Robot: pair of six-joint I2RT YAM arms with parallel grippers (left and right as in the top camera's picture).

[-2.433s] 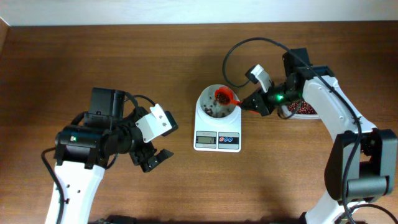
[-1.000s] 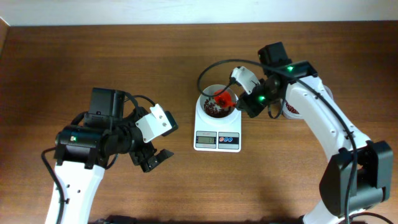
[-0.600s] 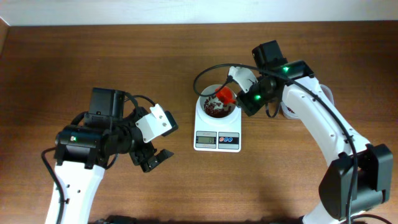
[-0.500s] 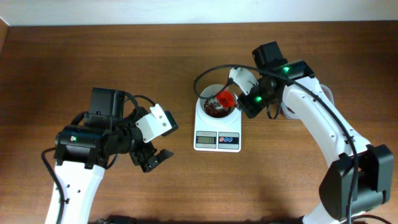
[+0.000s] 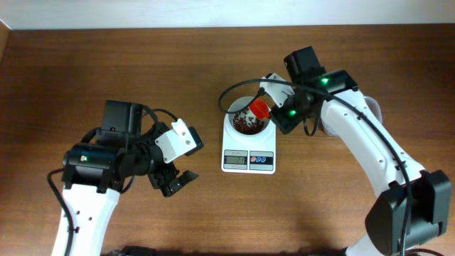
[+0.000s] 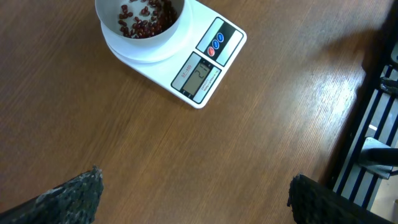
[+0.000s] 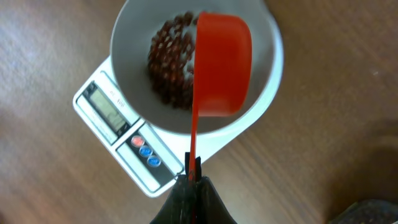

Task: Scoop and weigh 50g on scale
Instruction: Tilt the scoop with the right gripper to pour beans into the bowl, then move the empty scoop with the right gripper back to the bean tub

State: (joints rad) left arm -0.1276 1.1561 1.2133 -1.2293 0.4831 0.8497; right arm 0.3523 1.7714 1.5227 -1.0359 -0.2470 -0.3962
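The table (image 5: 142,64) is showing a warm brown wood grain with darker streaks. The scale (image 5: 248,149) is showing white all over, its display (image 6: 198,72) reading grey, with a red button (image 7: 137,142) and two blue buttons (image 7: 145,151). The bowl (image 7: 124,37) is gleaming white, and the beans (image 7: 171,68) are showing a dark reddish-brown. The scoop (image 7: 222,65) is glowing bright orange-red (handle included). The left arm (image 5: 89,213) and right arm (image 5: 366,146) are wearing white shells over black joints, and a green light (image 5: 326,80) is shining on the right one.

I can read nothing for certain: the scale (image 6: 219,61) shows digits on its grey display (image 6: 199,73), but they are blurred.
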